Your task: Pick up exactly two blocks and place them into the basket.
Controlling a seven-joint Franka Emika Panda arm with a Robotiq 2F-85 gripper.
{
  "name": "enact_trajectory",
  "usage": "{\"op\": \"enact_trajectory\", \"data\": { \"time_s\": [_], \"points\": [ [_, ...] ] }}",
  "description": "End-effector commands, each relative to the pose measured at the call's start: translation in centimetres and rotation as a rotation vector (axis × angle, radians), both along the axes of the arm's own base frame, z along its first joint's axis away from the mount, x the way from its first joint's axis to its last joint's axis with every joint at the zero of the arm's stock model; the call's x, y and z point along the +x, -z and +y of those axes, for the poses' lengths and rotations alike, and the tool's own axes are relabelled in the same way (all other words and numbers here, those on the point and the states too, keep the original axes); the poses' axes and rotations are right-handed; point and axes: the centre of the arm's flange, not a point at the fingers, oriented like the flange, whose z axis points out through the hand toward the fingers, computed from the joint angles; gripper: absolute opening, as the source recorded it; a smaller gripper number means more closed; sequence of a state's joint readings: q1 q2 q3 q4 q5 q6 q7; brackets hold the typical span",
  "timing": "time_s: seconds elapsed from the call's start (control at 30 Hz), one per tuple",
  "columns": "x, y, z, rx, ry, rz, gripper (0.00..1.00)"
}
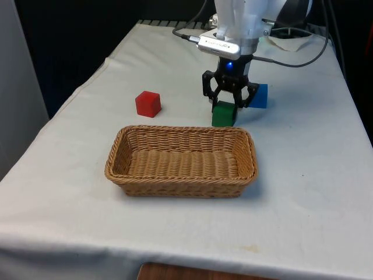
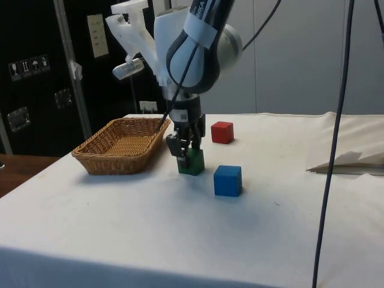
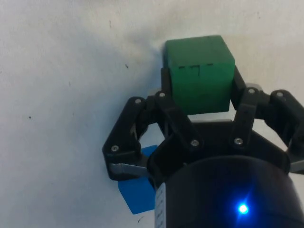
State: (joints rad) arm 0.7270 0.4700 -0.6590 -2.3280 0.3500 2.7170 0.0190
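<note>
Gripper [image 1: 229,100] fingers press both sides of the green block [image 1: 224,114], clamped on it, just above centre in the front view. That block sits on the white cloth [image 1: 303,175] beside the basket [image 1: 182,182]. Near it lies a blue block [image 1: 258,95]; the red block [image 1: 148,104] sits left of centre.

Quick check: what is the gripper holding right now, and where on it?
The gripper is shut on the green block, fingers on two opposite side faces, the block on the table.
</note>
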Motion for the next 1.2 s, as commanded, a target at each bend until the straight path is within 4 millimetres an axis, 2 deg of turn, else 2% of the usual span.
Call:
{"op": "enact_trajectory", "data": {
  "time_s": [0.0, 0.2, 0.23, 0.3, 0.43, 0.47, 0.57, 0.77, 0.8, 1.07, 1.1, 1.17],
  "points": [
    [-0.1, 0.1, 0.0, -0.006, 0.002, 0.002, 0.00],
    [0.1, -0.8, -0.2, 0.000, 0.002, 0.007, 0.00],
    [0.2, -0.3, -0.1, 0.004, 0.002, -0.003, 0.00],
    [0.2, -1.5, -0.3, 0.006, 0.003, 0.009, 0.00],
    [0.4, -2.5, -0.4, 0.015, 0.002, 0.009, 0.00],
    [0.4, -2.1, -0.1, 0.025, -0.002, 0.003, 0.00],
    [0.6, -3.5, -0.4, 0.022, -0.001, 0.005, 0.00],
    [0.6, -4.6, -0.3, 0.046, -0.006, -0.005, 0.00],
    [0.4, -5.3, -0.4, 0.040, -0.003, -0.001, 0.00],
    [0.1, -7.3, -0.5, 0.060, -0.004, -0.009, 0.00],
    [0.0, -7.1, -0.2, 0.073, -0.008, -0.013, 0.00],
    [0.0, -8.1, -0.5, 0.067, -0.005, -0.012, 0.00]
  ]
}}
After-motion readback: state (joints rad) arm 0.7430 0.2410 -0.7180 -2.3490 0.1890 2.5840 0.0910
